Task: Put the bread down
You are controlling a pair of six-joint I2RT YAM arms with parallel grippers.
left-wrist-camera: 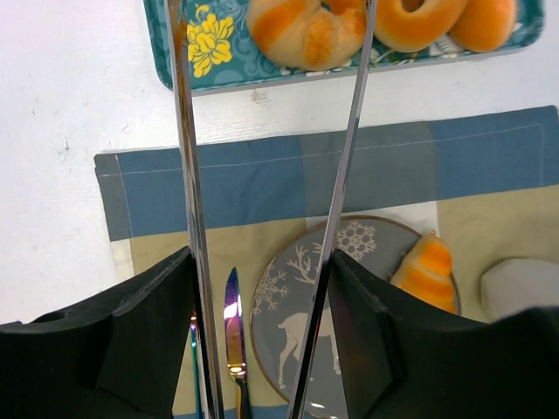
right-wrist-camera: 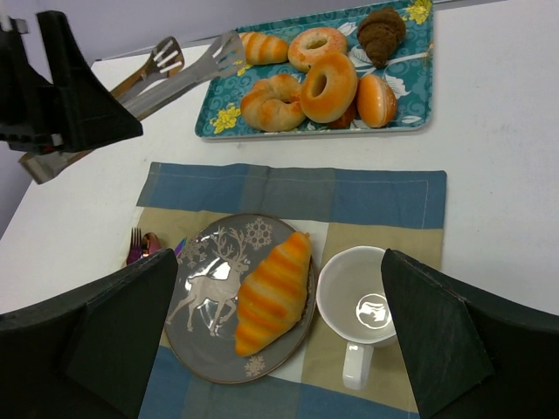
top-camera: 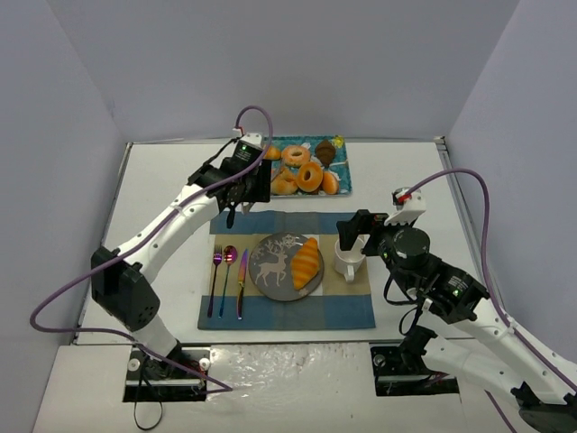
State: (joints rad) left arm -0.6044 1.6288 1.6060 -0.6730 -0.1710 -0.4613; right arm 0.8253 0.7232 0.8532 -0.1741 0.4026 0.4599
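Lying on the plate (top-camera: pixel 269 268) was a croissant (top-camera: pixel 306 262); left gripper (left-wrist-camera: pixel 262 288) clasped tongs (left-wrist-camera: pixel 188 175) (tips apart, empty) by the tray (right-wrist-camera: pixel 417 83), right gripper (right-wrist-camera: pixel 279 288) gaped empty near the cup (right-wrist-camera: pixel 362 297)

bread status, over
Left gripper shut on tongs, tongs empty, above mat. Right gripper open near cup. Croissant lying on plate. Nothing in the way.

My left arm (top-camera: pixel 171 223) and right arm (top-camera: pixel 410 251) are white shells with black joints; a purple cable (top-camera: pixel 255 108) loops off each; left hand (top-camera: pixel 245 191) and right hand (top-camera: pixel 354 231) are black, wedge-fingered.
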